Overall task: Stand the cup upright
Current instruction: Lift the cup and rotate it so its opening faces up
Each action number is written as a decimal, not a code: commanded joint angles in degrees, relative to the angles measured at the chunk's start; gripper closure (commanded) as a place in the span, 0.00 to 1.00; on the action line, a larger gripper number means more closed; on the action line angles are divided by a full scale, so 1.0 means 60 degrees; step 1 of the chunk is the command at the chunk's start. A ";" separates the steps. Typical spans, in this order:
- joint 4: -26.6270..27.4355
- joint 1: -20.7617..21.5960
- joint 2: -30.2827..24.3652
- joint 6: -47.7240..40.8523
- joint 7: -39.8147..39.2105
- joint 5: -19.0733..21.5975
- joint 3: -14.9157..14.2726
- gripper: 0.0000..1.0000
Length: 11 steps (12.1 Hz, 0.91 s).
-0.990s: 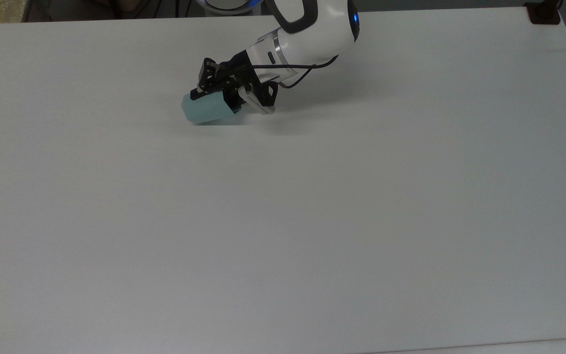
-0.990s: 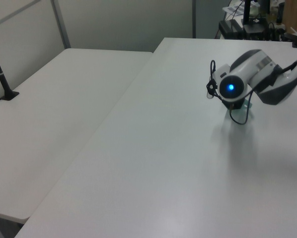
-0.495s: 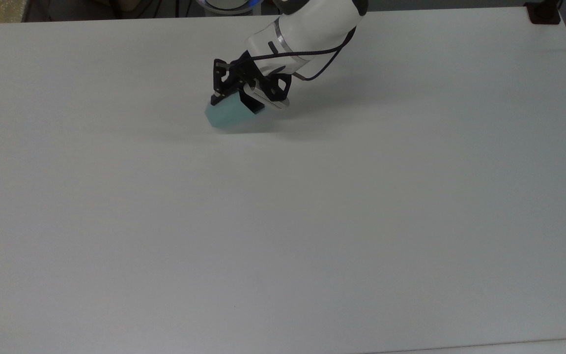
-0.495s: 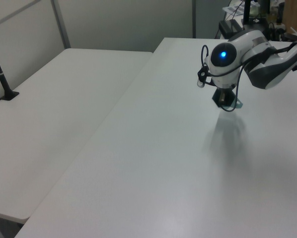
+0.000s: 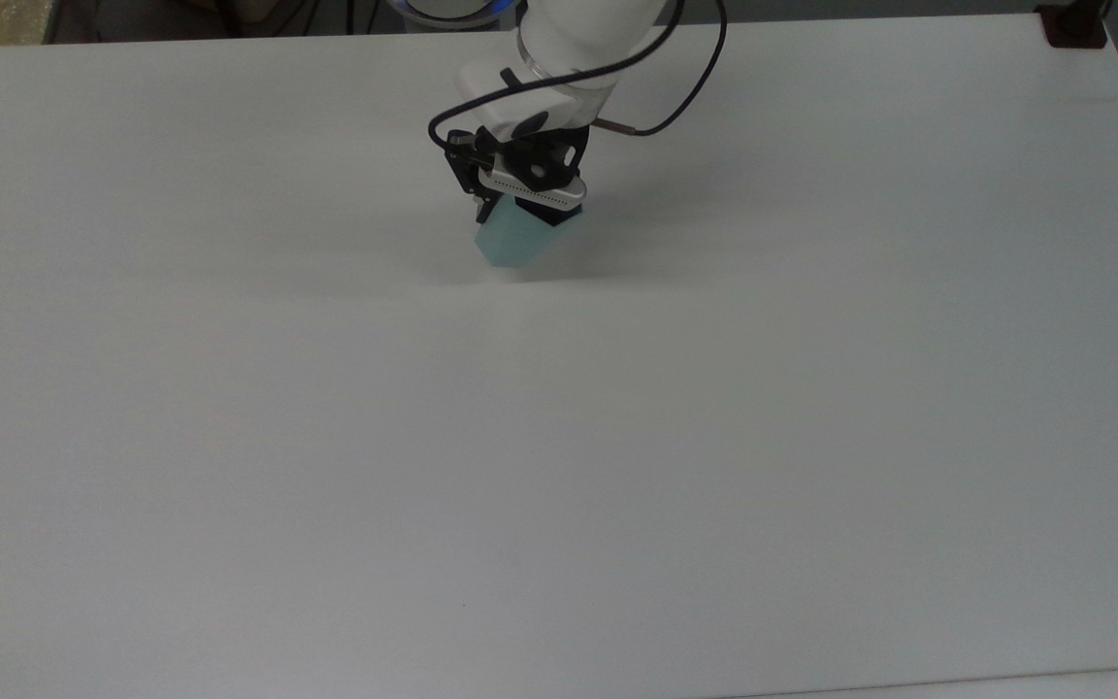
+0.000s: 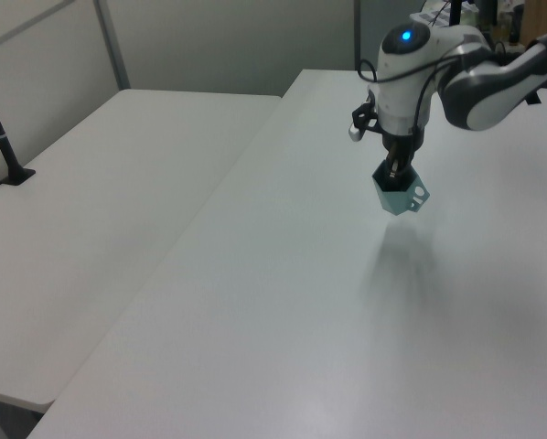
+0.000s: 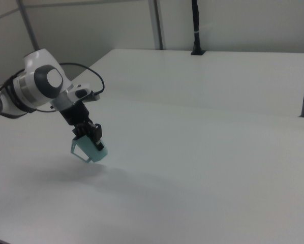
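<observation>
The cup [image 5: 513, 243] is pale teal and faceted, and my gripper [image 5: 523, 209] is shut on it near the table's far edge in the top view. It hangs tilted under the downward-pointing fingers, off the white table [image 5: 559, 437]. In the left view the cup [image 6: 399, 195] shows a small holed tab on its right, with its shadow on the table below, and the gripper [image 6: 392, 174] sits just above it. In the right view the cup [image 7: 89, 149] hangs below the gripper [image 7: 88, 135] with its handle facing lower left.
A black cable [image 5: 675, 87] loops off the wrist. A black clamp [image 5: 1071, 27] sits at the table's far right corner in the top view. A second white table [image 6: 100, 210] adjoins, with a black post [image 6: 1, 137] on it.
The arm has swung toward the top view's right and the wrist has turned downward. The cup, low and on its side before, now hangs raised under the gripper.
</observation>
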<state>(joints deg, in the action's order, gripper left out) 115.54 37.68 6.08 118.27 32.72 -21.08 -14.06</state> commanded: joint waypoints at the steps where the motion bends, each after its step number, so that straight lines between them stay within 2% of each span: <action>1: -0.0169 -0.0231 -0.0675 0.0021 -0.0677 0.0962 -0.0044 1.00; 3: -0.0258 -0.0289 -0.0953 0.0035 -0.0765 0.1212 -0.0203 1.00; 4: -0.0258 -0.0290 -0.1028 0.0064 -0.1215 0.1852 -0.0451 1.00; 6: -0.0229 -0.0420 -0.1028 0.0108 -0.2634 0.3695 -0.0876 1.00; 8: -0.0170 -0.0932 -0.1028 0.0123 -0.3443 0.4900 -0.0952 1.00; 10: -0.0126 -0.1270 -0.0999 0.0181 -0.3782 0.5460 -0.1025 1.00; 11: 0.0063 -0.1286 -0.0956 0.0414 -0.3841 0.5476 -0.1025 1.00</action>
<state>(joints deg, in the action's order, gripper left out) 114.18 30.56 0.71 118.26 11.91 9.36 -20.06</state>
